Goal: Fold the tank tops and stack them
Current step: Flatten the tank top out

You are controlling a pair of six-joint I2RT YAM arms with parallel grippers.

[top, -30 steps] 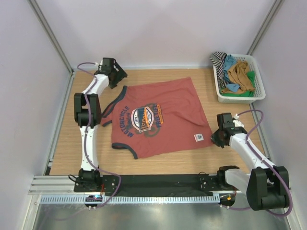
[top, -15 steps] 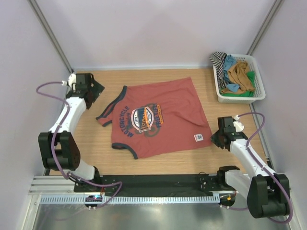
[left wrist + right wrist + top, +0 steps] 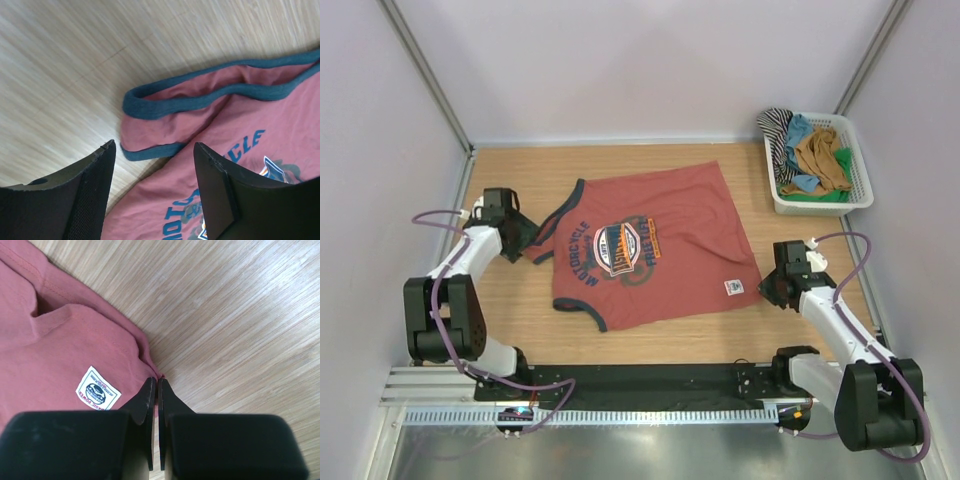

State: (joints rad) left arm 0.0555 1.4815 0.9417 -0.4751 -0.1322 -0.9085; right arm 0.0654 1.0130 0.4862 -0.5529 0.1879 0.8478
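Note:
A rust-red tank top (image 3: pixel 670 205) with navy trim and a chest print lies flat mid-table. My left gripper (image 3: pixel 524 240) hovers open at its left shoulder strap. In the left wrist view the navy-edged strap (image 3: pixel 200 97) lies just ahead of the gripper (image 3: pixel 152 147), and red cloth (image 3: pixel 280 130) shows between the fingers. My right gripper (image 3: pixel 767 290) sits at the shirt's near right hem corner. In the right wrist view its jaws (image 3: pixel 156 379) are shut on that corner of the tank top (image 3: pixel 60 340), beside a white label (image 3: pixel 98 389).
A white basket (image 3: pixel 810 206) at the back right holds more tank tops: ochre-brown (image 3: pixel 820 155), blue, green and striped. Grey walls close in the wooden table (image 3: pixel 500 320) on three sides.
The left arm swung from the back-left corner forward to the shirt's left shoulder strap. The right gripper stayed at the hem corner. The shirt has not moved.

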